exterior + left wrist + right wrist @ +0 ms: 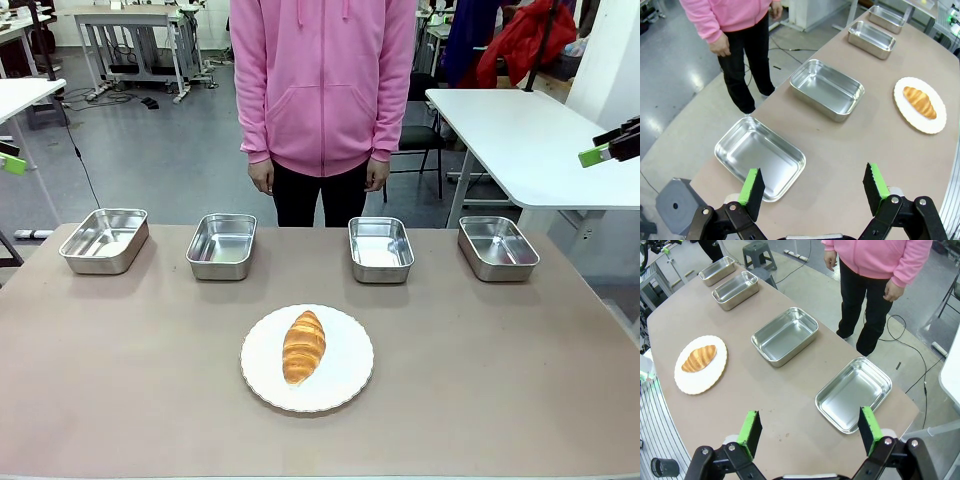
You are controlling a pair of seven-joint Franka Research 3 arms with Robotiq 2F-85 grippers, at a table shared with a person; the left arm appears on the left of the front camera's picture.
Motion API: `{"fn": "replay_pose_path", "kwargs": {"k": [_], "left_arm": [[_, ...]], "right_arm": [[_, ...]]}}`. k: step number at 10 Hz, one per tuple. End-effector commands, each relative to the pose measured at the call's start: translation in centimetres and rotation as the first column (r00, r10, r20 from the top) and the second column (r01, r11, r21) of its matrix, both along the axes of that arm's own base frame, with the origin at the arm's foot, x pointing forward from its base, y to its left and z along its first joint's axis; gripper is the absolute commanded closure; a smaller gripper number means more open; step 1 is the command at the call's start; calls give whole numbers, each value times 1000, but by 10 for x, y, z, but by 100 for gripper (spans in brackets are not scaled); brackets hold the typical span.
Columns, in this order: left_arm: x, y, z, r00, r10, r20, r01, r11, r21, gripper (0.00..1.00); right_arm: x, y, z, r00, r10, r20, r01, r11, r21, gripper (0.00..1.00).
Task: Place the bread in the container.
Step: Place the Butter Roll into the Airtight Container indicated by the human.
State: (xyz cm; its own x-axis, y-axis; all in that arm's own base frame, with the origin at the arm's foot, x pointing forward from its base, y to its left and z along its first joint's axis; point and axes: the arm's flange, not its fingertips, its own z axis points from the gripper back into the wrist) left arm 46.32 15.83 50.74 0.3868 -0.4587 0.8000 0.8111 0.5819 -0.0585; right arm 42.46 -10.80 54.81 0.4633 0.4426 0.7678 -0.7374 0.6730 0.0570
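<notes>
The golden-brown bread (304, 346) lies on a round white plate (345, 385) at the table's middle front. It also shows in the left wrist view, bread (920, 102), and in the right wrist view, bread (698, 358). Several lookalike steel containers stand in a row along the far side, all empty: far-left pan (104, 240), pan (222, 245), pan (381, 248), far-right pan (498, 247). My left gripper (813, 187) hangs open above the table's left end near a pan (760, 156). My right gripper (810, 432) is open above the right end near a pan (854, 394).
A person in a pink hoodie (322, 80) stands at the far side, hands down at their sides. A white table (520, 130) stands behind on the right. A grey stool (675, 205) sits on the floor off the table's left end.
</notes>
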Motion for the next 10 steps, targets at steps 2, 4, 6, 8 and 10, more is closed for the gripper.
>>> {"fn": "replay_pose_path", "kwargs": {"k": [2, 4, 6, 8, 10], "left_arm": [[0, -1, 1, 1000, -1, 2, 1, 1000, 4, 0], [0, -1, 1, 1000, -1, 2, 1, 1000, 4, 0], [0, -1, 1, 1000, -1, 2, 1, 1000, 4, 0], [0, -1, 1, 1000, -1, 2, 1, 1000, 4, 0], [0, -1, 1, 1000, -1, 2, 1, 1000, 4, 0]], "right_arm": [[1, 0, 0, 1000, 5, 8, -5, 1000, 10, 0], [1, 0, 0, 1000, 5, 8, -5, 1000, 10, 0], [1, 0, 0, 1000, 5, 8, -5, 1000, 10, 0], [1, 0, 0, 1000, 5, 8, -5, 1000, 10, 0], [1, 0, 0, 1000, 5, 8, -5, 1000, 10, 0]]}}
